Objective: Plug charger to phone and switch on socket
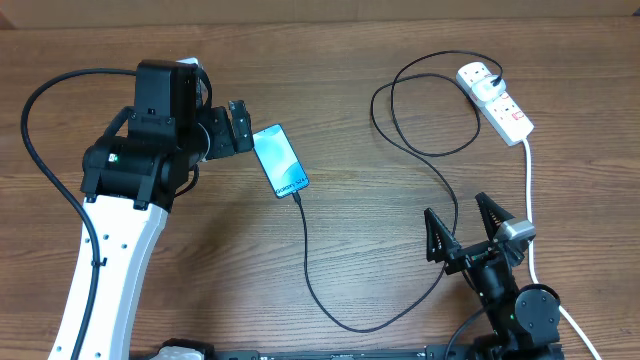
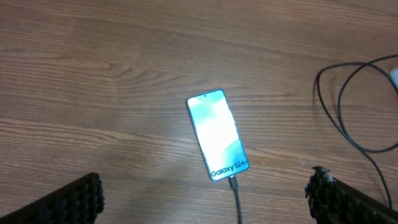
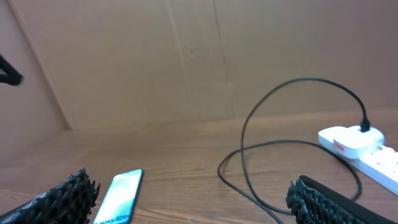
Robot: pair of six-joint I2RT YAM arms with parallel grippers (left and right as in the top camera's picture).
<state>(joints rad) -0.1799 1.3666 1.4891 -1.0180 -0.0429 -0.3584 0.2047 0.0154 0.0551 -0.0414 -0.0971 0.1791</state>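
Observation:
The phone (image 1: 279,160) lies flat on the wooden table with its light-blue screen lit; it also shows in the left wrist view (image 2: 218,135) and the right wrist view (image 3: 119,195). The black charger cable (image 1: 322,298) has its connector in the phone's near end (image 2: 232,183) and loops across the table to its black plug (image 1: 495,80) in the white socket block (image 1: 497,101), seen also in the right wrist view (image 3: 360,146). My left gripper (image 1: 238,126) is open and empty just left of the phone. My right gripper (image 1: 466,232) is open and empty near the front right.
The socket's thick white cord (image 1: 529,200) runs down the right side past my right arm. A cardboard wall (image 3: 186,62) stands behind the table. A thick black arm cable (image 1: 40,150) arcs at the left.

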